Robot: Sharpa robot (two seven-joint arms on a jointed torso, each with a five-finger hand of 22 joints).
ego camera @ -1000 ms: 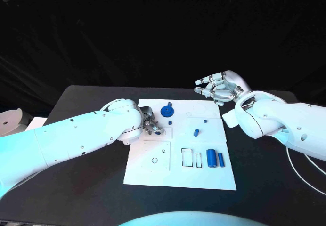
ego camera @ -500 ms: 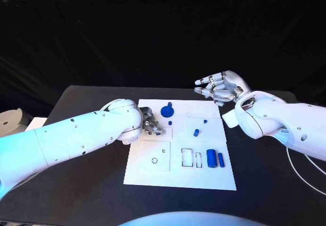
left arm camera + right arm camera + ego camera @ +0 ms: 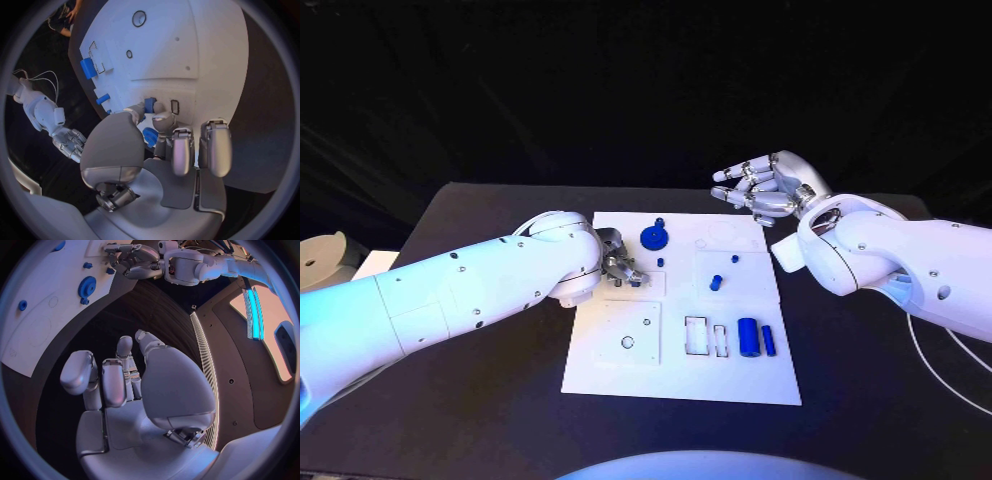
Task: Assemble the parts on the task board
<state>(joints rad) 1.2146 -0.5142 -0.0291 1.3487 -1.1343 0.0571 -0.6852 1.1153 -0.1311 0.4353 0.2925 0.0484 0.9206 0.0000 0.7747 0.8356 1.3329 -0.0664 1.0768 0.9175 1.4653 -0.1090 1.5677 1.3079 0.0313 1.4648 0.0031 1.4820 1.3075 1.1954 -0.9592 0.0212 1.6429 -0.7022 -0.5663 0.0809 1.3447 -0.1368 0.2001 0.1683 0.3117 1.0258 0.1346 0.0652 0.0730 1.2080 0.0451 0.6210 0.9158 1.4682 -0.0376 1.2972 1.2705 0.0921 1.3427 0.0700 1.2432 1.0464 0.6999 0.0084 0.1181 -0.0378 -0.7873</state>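
The white task board (image 3: 682, 370) lies in the middle of the black table. My left hand (image 3: 623, 267) rests over the board's left side and pinches a small blue part (image 3: 150, 105) between thumb and a fingertip, a little above the board's surface. A blue gear (image 3: 655, 237) sits just beyond that hand. Two small blue pegs (image 3: 717, 281) stand near the board's middle. Two blue cylinders (image 3: 749, 336) lie side by side toward the right edge. My right hand (image 3: 762, 188) hovers past the board's far right corner, fingers apart and holding nothing.
A white round object (image 3: 318, 258) sits at the table's left edge. A thin cable (image 3: 935, 350) runs along the right arm. Bare black table (image 3: 473, 400) surrounds the board, and outlined slots (image 3: 697, 335) and holes mark its near half.
The left hand's fingers have shifted very slightly above the board. The right hand has stayed where it was.
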